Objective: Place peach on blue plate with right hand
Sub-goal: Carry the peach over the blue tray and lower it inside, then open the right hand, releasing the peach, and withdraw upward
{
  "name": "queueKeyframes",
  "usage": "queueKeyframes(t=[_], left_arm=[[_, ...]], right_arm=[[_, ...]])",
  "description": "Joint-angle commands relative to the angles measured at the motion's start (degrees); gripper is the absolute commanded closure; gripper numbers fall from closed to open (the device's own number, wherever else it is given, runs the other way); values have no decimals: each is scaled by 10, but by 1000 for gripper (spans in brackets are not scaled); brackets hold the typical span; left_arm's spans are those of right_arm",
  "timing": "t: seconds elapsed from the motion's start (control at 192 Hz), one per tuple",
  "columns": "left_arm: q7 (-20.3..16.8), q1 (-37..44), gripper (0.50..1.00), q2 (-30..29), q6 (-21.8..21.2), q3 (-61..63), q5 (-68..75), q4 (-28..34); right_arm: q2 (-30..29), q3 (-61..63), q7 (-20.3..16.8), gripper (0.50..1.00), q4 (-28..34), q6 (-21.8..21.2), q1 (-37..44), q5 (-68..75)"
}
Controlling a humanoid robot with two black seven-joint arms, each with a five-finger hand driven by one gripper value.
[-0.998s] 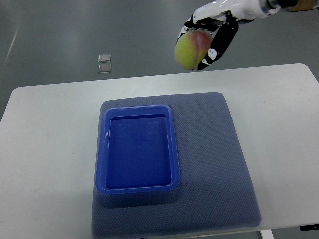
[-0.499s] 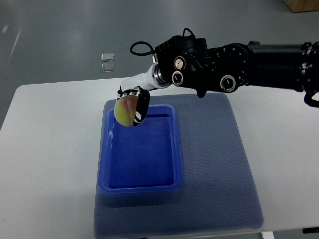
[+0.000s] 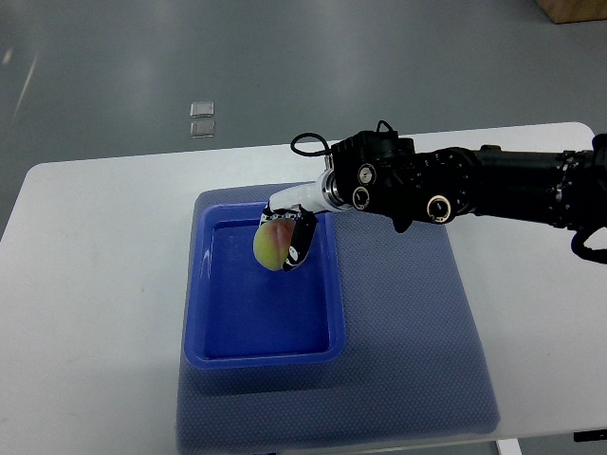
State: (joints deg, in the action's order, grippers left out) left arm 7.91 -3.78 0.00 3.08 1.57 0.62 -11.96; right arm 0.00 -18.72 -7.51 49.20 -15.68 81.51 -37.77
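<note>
One arm only at work, reaching in from the right edge across the surface (image 3: 95,246). Right hand (image 3: 287,232) clamped on the peach (image 3: 272,244), fingers (image 3: 303,245) curled around the right side of the fruit so that the yellow-green and red skin shows to the left. Peach held over the far part of the plate (image 3: 327,284), inside the rim, about midway between left and right. Cannot tell whether touching the bottom or hanging just above it; looks a little above, judging by the steep view only.

Wrist bent down and hand pointing to the left, probably to bring the fruit low into the tray before letting go, so no drop and no rolling. Grip from the side and top, leaving the underside of the peach free to meet the floor of the plate first.

Plate lying on a grey-blue mat (image 3: 408,332), likely to stop sliding and to soften contact. Mat resting in the middle of the white surface. Two small clear squares (image 3: 200,119) on the floor beyond the far edge, well apart from the work and of no use here.

Left hand not visible anywhere.

Task near its end by this look: carrying done, release not yet done. Remaining risk: round fruit rolling against the rim after opening of the fingers, since the spot is close to the far wall.
</note>
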Motion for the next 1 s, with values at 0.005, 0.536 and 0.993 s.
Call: queueKeyframes(t=[0.005,0.536,0.993], left_arm=[[0,0,500,0,0,-1,0,0],[0,0,500,0,-1,-1,-2,1],[0,0,500,0,0,0,0,-1]], right_arm=[[0,1,6,752,0,3,-8,-1],[0,74,13,570,4,-13,30,8],[181,634,67,570,2,-7,-206,171]])
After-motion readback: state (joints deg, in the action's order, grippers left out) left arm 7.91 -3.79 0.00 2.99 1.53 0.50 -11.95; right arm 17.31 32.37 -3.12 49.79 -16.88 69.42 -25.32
